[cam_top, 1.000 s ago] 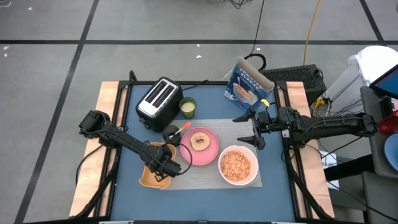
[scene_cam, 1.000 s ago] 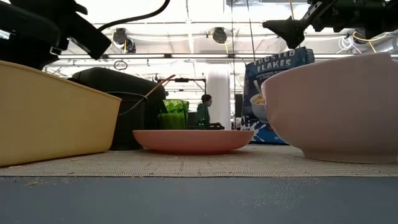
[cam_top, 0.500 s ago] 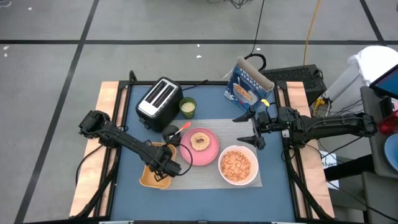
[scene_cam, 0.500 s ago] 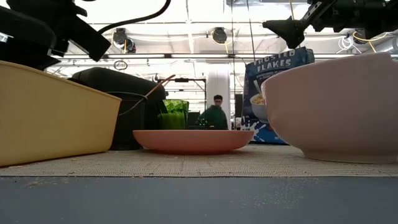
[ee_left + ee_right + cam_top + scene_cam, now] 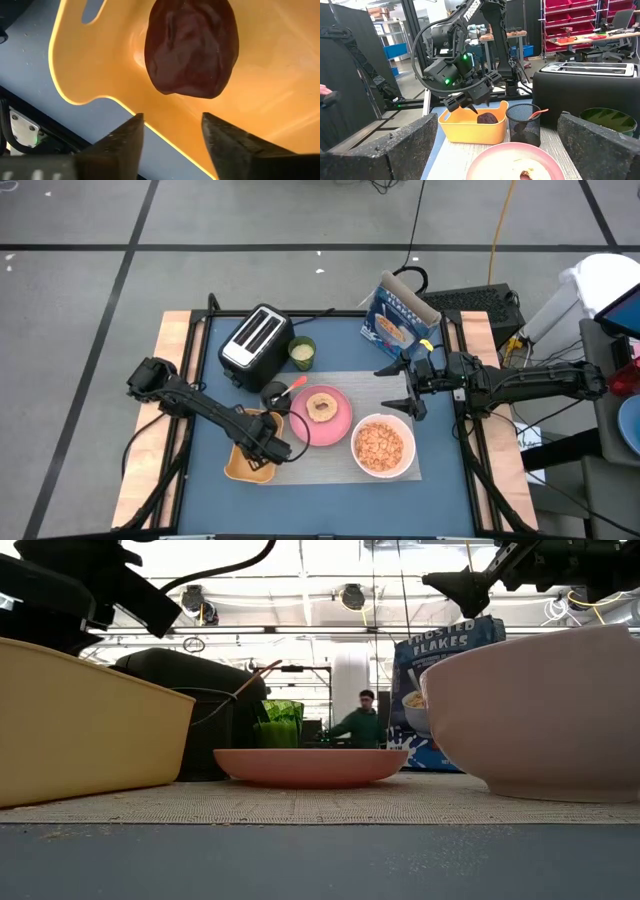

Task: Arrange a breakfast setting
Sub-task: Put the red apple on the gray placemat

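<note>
Left gripper (image 5: 272, 448) positioned over the yellow tray (image 5: 238, 468), at roughly 8 o'clock from the pink plate (image 5: 335, 423). Fingers (image 5: 125, 142) parted, with a clear gap between them; nothing gripped. Dark-red fruit (image 5: 191, 47) seen just ahead of the fingertips in the left wrist view, resting on the tray floor and free of both fingers. Same fruit (image 5: 486, 118) visible in the right wrist view, sitting in the tray directly below the left gripper (image 5: 465, 104).

Right gripper (image 5: 405, 387) held above the table at about 2 o'clock from the plate, fingers spread wide and empty. Positioned at 12 o'clock from the white bowl (image 5: 380, 446).

Grey mat (image 5: 325, 465) laid across the blue table (image 5: 440, 480). Plate on the mat near its centre, carrying the toasted bagel (image 5: 321, 407). Bowl on the mat at 4 o'clock from the plate, just beside it, filled with tan cereal (image 5: 380, 444).

Toaster (image 5: 255, 338) off the mat at 10 o'clock from the plate. Green cup (image 5: 301, 353) just beside the toaster. Black mesh holder (image 5: 274, 394) between toaster and plate, an orange-handled utensil (image 5: 294, 387) standing in it. Cereal box (image 5: 398, 318) at 1 o'clock from the plate, at the far edge of the table.

Person (image 5: 362, 722) visible in the room beyond the table, low view.
</note>
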You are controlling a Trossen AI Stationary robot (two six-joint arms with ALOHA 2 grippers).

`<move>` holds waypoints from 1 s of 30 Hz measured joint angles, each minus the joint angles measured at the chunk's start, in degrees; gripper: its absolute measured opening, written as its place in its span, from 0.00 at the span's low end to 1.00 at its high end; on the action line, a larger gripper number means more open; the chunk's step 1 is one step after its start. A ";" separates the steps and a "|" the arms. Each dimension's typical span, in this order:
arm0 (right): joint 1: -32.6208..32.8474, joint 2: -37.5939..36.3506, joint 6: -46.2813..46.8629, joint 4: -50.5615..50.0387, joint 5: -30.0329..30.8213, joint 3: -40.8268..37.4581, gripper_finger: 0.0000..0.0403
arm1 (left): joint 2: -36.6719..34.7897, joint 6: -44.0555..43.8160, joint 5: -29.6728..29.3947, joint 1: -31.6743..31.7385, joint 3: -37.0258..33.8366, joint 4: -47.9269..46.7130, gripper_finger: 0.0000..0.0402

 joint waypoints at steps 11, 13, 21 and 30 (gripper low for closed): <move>-0.01 0.00 0.00 -0.01 0.00 0.00 0.99 | 0.02 0.15 -1.35 -0.11 0.00 3.97 0.67; 0.00 0.00 0.00 -0.01 0.01 0.00 0.99 | 0.02 0.14 -2.56 -0.11 0.00 5.35 0.67; 0.01 0.00 0.00 -0.02 -0.01 0.00 0.99 | 0.04 -2.01 -3.52 0.00 -3.02 7.39 0.67; -0.01 0.00 -0.02 -0.02 0.01 0.00 0.99 | 0.07 0.09 -6.68 0.13 -4.13 9.86 0.67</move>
